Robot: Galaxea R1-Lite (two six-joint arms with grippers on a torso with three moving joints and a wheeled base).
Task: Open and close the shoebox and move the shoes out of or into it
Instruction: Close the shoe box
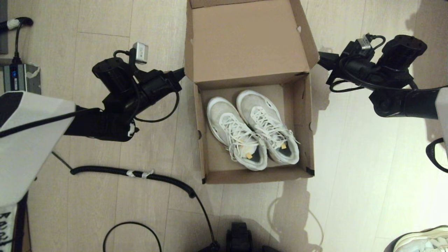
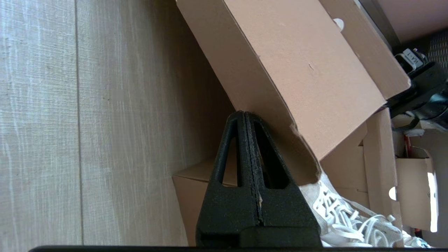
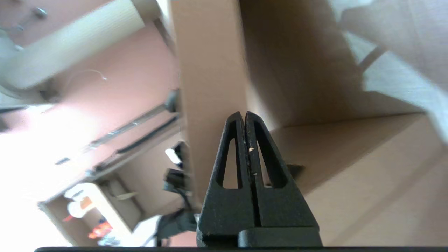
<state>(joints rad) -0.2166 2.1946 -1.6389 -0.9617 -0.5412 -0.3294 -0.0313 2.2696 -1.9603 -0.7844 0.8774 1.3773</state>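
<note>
The brown cardboard shoebox stands on the floor with its hinged lid raised and leaning back. Both white mesh sneakers lie side by side inside, laces up, yellow tags showing. My left gripper is shut, its tip against the lid's left side flap. My right gripper is shut too, its tip at the lid's right side flap. One sneaker shows beside the left fingers.
Black cables run over the wooden floor at the front left. A lone white sneaker sits at the front right corner. A grey device stands at the far left.
</note>
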